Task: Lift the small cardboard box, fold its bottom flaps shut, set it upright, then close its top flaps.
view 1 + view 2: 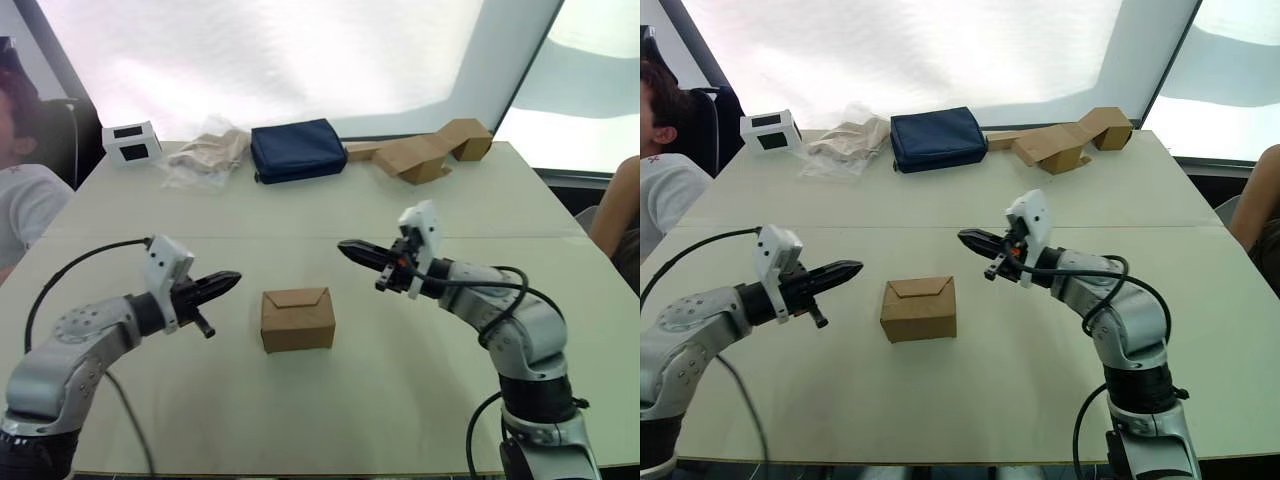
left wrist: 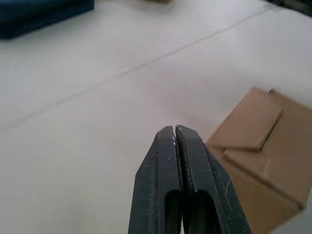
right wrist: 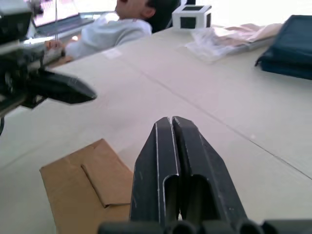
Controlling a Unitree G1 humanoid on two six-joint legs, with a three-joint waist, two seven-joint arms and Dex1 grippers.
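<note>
Two grippers, both clenched on nothing, flank the target. The small cardboard box (image 1: 297, 319) sits upright on the table (image 1: 330, 420), nearest the robot, roughly centred between the arms. Its top flaps (image 1: 297, 298) look folded down, the tongue with slanted edges lying flat on top; from here I can't tell if the tongue is tucked in or just resting. Bottom is hidden against the table.

Left gripper (image 1: 228, 281) hangs just off the box's left side, tips aimed at it, not touching. Left wrist view confirms: fingers (image 2: 190, 151) pressed together, box just beyond and to one side. Right gripper (image 1: 352, 250) hovers above and behind the box's right side, a bit further off, also pointed inward; its fingers (image 3: 187, 141) meet with no gap. My read: arms are either backed off from a closed box or parked either side of it for a two-sided approach. If the tongue holds, the task looks about done; otherwise one press down on top is what's left.

Nothing lies between either gripper and the box. A seam (image 1: 300, 237) crosses the table behind the arms.

Far edge, well apart from the work zone: a small white box with dark windows (image 1: 131, 143), crumpled clear plastic wrap (image 1: 205, 155), the navy blue fabric pouch (image 1: 297, 149), and tan zigzag cardboard pieces (image 1: 430, 152). None in the way. A person in a white top (image 1: 25, 200) sits off the robot's left; another person's arm (image 1: 618, 210) shows at the right edge. Both clear of the arms' reach for now, worth watching.
</note>
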